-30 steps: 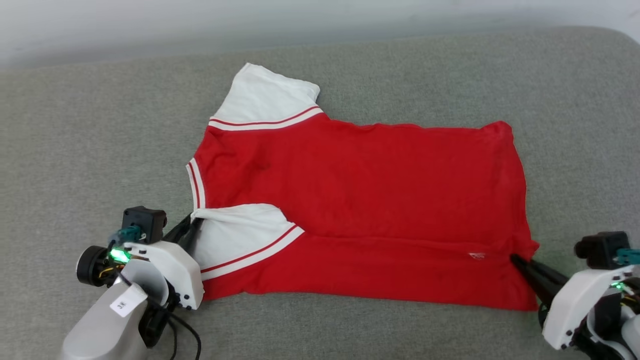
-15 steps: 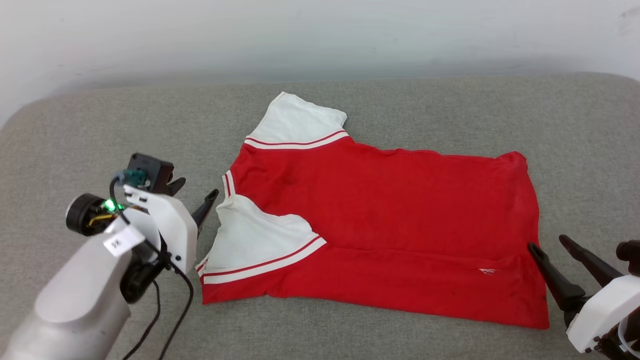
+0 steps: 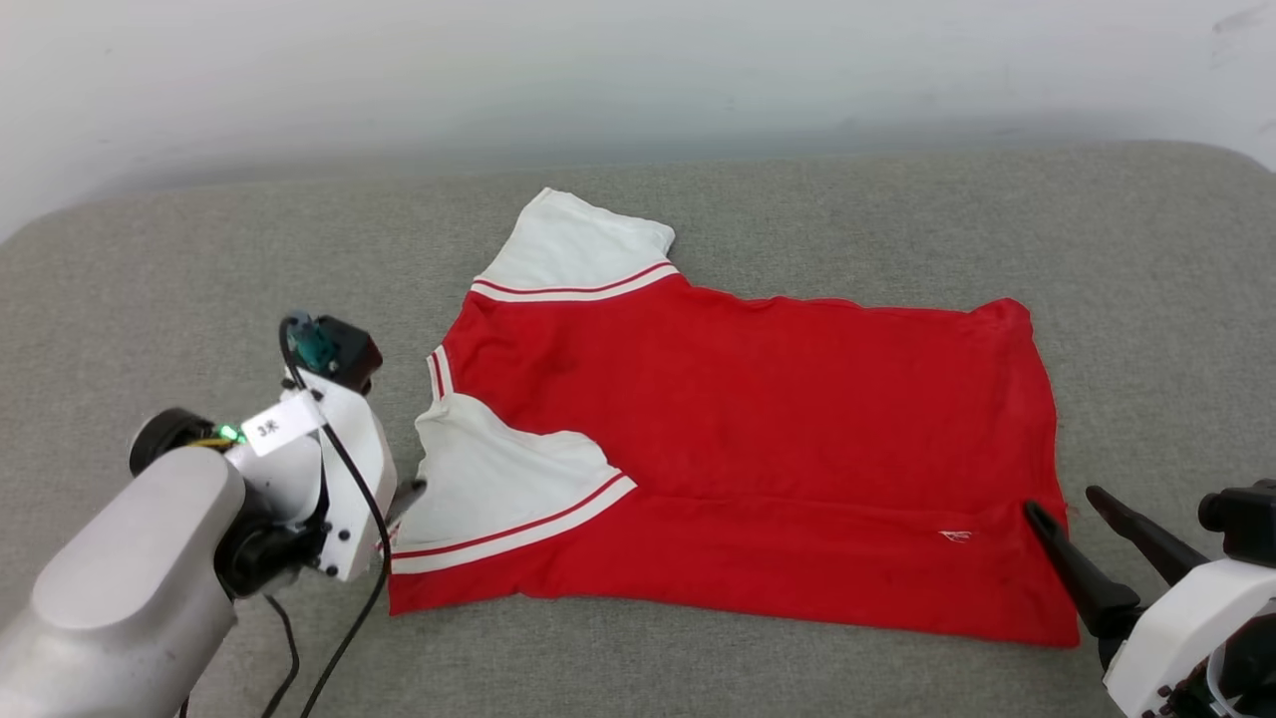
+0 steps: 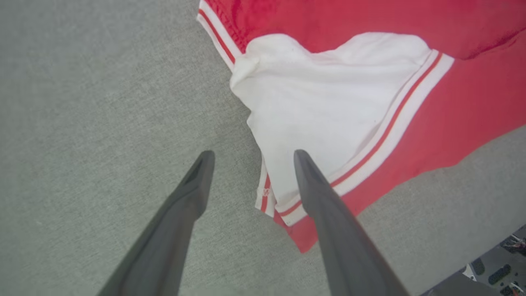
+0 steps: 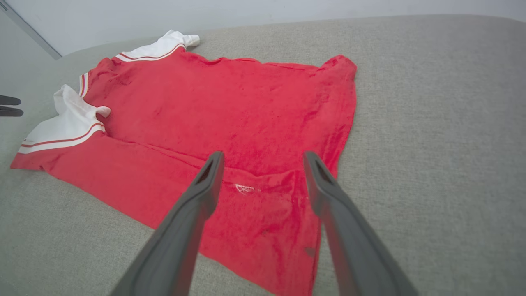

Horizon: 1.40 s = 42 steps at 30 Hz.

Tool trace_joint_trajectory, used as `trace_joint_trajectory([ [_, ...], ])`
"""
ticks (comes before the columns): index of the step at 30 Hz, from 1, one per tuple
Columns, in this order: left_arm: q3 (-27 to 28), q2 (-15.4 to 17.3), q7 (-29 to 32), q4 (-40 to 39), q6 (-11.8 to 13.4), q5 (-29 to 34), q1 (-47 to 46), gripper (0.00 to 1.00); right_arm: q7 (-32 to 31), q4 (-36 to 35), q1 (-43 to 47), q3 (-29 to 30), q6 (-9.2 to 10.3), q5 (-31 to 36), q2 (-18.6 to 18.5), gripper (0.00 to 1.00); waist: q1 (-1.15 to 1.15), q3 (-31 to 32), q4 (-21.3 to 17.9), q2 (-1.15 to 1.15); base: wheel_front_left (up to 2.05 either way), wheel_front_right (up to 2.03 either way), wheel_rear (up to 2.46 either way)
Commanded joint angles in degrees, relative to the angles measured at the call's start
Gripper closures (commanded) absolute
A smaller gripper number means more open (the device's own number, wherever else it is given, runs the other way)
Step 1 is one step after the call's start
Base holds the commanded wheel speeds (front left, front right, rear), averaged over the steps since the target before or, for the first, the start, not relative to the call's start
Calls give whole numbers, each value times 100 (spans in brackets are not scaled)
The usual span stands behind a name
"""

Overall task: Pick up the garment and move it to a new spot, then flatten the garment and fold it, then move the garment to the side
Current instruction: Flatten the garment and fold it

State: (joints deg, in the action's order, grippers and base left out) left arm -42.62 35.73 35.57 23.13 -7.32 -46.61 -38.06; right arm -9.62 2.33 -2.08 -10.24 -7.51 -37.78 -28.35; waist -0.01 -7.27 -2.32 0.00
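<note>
A grey padded surface [image 3: 847, 219] runs below a pale wall [image 3: 598, 70]. At the left, the left gripper [image 4: 250, 154] hangs spread wide and empty at the edge of the near white sleeve [image 3: 498, 479]. The garment [image 3: 748, 419] lies flat in the middle of the surface. At the right, the right gripper [image 3: 1063, 499] is spread and empty at the hem corner, beside the small white logo [image 3: 954, 536].

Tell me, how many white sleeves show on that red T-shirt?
2. On the T-shirt, one sleeve sticks out at the far edge; the other lies folded onto the red body near the front left corner.
</note>
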Motion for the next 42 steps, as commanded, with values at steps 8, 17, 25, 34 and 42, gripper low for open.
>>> trace_joint_trajectory([
  [8, -365, 114, 648, 145, -11, -396, 357, 0, -143, -36, -9, 24, 5, -12, 156, 0, 1, -188, -202, 0, 0, 0, 0],
  [17, -622, 23, 393, 326, -8, -377, 595, 100, -147, -2, -199, -26, 5, 0, 89, 0, 1, -253, -300, 0, 0, 0, 0],
  [25, -390, 181, -596, -79, 68, -139, 522, 100, -966, -495, -492, 212, 5, 259, -502, 0, 1, -26, -280, 0, 0, 0, 0],
  [34, -348, 326, -873, -809, 306, 20, 653, 100, -2712, -690, -277, 196, 5, -161, -845, 0, 1, -71, -177, 0, 0, 0, 0],
  [42, -319, 393, -921, -1125, 439, 77, 637, 100, -3004, -92, -508, -41, 5, -255, -536, 0, 1, -273, -75, 0, 0, 0, 0],
])
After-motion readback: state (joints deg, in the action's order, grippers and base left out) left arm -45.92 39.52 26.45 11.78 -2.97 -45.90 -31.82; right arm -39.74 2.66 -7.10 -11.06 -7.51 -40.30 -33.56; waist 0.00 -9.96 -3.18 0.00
